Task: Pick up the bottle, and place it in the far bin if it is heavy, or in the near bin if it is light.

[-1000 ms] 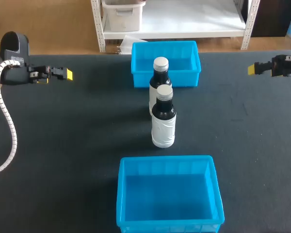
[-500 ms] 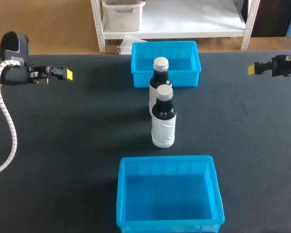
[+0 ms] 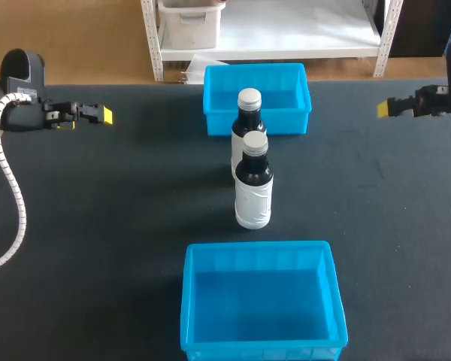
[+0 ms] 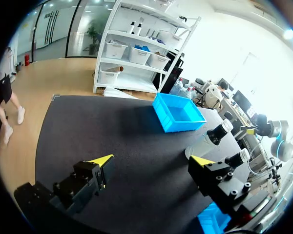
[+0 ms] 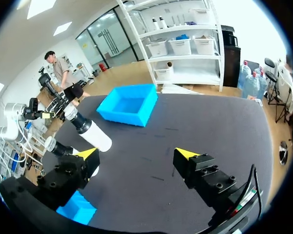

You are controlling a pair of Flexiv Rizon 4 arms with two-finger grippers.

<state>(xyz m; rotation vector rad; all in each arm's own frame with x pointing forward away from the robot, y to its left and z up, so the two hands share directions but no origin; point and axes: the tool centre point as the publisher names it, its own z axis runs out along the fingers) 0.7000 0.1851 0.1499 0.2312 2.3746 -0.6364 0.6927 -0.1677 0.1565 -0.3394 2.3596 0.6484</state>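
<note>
nearer bottle (image 3: 252, 188) upright at the middle of the worktop (image 3: 120, 210), farther bottle (image 3: 246, 120) just behind, far bin (image 3: 214, 105) at far edge, near bin (image 3: 189, 301) at near edge, left gripper (image 3: 104, 115) near far left corner, fingers apart, empty, right gripper (image 3: 385, 108) near far right corner, fingers apart, empty

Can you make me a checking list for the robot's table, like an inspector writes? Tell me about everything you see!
Surface: dark table, flat, no spills showing.
Job's things: two upright bottles in a row between the bins, the near bottle in front of the far bottle. The far bin and near bin are both blue with nothing in them.
Clutter: nothing seen.
Grippers: left gripper and right gripper hover at opposite sides of the table, fingers open, holding nothing.
Cables: a white coiled cable runs from behind the left gripper down to the table's left edge.
Surroundings: nothing seen reaching over the table.
</note>
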